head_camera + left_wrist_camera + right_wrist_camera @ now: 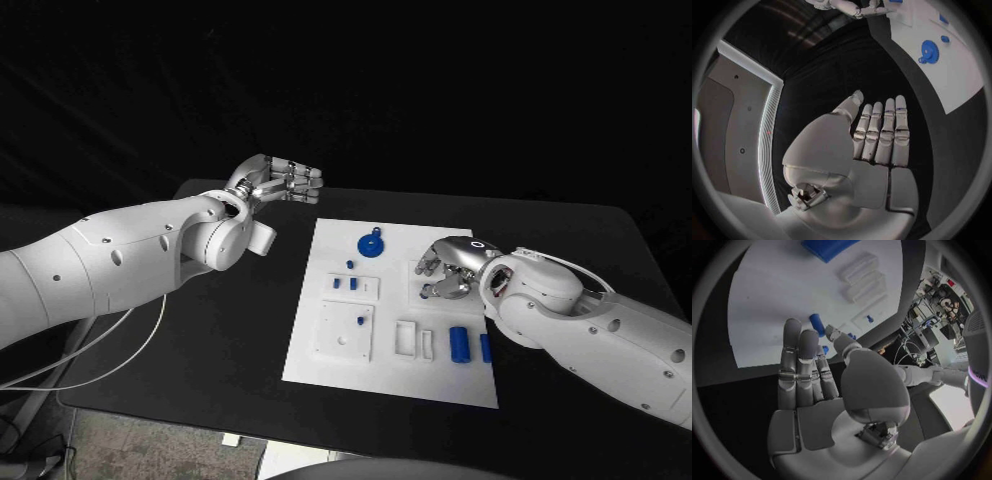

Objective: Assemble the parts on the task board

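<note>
On the white flat task board, a round blue part.

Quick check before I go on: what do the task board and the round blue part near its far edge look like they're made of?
The task board looks like matte white plastic, possibly printed: flat, glare-free, with moulded raised frames. The round blue part looks like hard plastic too: evenly coloured, dull, with crisp edges in the left wrist view. Neither look is conclusive.
</note>
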